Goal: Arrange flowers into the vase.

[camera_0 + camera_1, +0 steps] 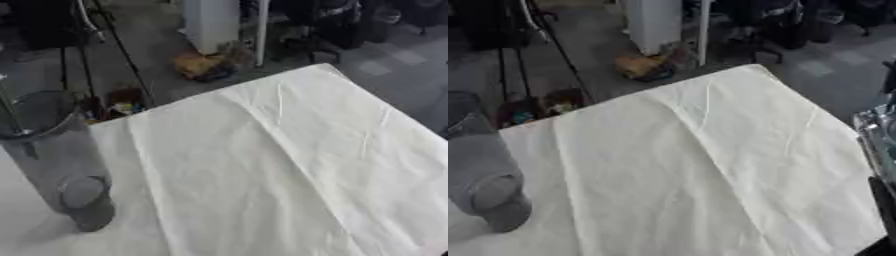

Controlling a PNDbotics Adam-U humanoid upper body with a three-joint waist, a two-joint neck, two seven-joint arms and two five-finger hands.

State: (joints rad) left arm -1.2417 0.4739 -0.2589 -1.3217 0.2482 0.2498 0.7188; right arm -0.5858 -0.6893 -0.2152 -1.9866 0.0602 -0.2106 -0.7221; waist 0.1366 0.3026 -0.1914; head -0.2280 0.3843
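Observation:
A tall clear glass vase point(52, 150) stands on the white cloth point(280, 165) at the table's left side, its open rim toward the upper left and its thick round base point(85, 200) toward me. I see no flowers in either view. Only my right hand shows, in part. In the right eye view a narrow dark shape point(883, 205) rises at the lower right edge; it is part of my right hand.
A shiny part of my right hand shows at the right edge, just off the cloth. Beyond the table's far corner point(324, 67) lies grey floor with black stand legs point(114, 45), a white cabinet point(210, 22) and a yellow-brown bundle point(201, 65).

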